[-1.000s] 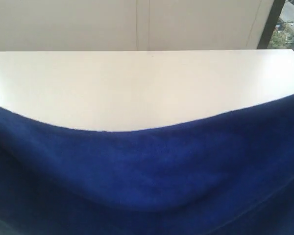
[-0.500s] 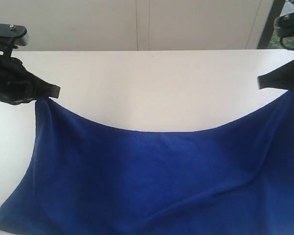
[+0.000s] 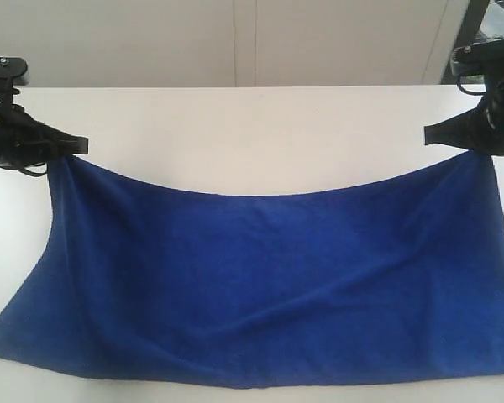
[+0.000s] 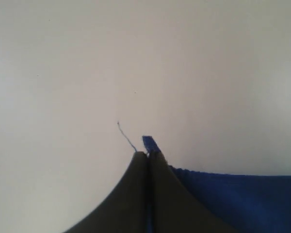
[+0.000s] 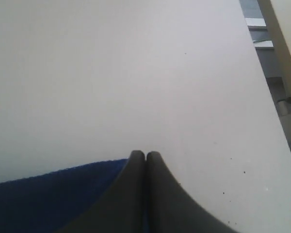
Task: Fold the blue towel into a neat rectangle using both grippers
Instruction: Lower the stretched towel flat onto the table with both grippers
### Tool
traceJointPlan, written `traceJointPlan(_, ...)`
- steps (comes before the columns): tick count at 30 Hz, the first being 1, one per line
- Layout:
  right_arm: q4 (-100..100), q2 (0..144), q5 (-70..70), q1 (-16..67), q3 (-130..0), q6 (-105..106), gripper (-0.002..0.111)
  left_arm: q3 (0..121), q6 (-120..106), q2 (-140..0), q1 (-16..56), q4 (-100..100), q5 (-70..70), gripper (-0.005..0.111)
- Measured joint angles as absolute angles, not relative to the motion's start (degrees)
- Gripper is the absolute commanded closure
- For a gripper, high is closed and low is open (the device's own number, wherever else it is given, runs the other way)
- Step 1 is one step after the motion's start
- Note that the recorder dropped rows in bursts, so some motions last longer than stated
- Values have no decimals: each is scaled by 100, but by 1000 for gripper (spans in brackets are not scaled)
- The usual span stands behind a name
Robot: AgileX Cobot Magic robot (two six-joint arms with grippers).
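Towel (image 3: 260, 277) sags between left gripper (image 3: 83, 146) and right gripper (image 3: 427, 134).

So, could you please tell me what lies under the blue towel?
The white table shows around the blue towel, so presumably continues beneath; anything else under the cloth is covered and cannot be seen.

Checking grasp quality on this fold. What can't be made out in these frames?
- Exterior view: lower right corner of the deep blue fleecy towel cut off by the frame edge.
- Left wrist view: the left black pointed gripper covers the pinched corner; only a blue tip and loose thread show.
- Right wrist view: the right black pointed gripper hides its corner entirely.
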State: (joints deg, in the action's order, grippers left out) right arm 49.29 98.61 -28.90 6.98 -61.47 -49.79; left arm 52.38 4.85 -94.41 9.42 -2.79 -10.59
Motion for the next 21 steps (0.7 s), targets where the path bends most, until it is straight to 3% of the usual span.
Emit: traceJointPlan(21, 4972, 10978, -2394, 307, -6873, -5101, 108, 6027, 541, -10659, 772, -654, -1521, 107)
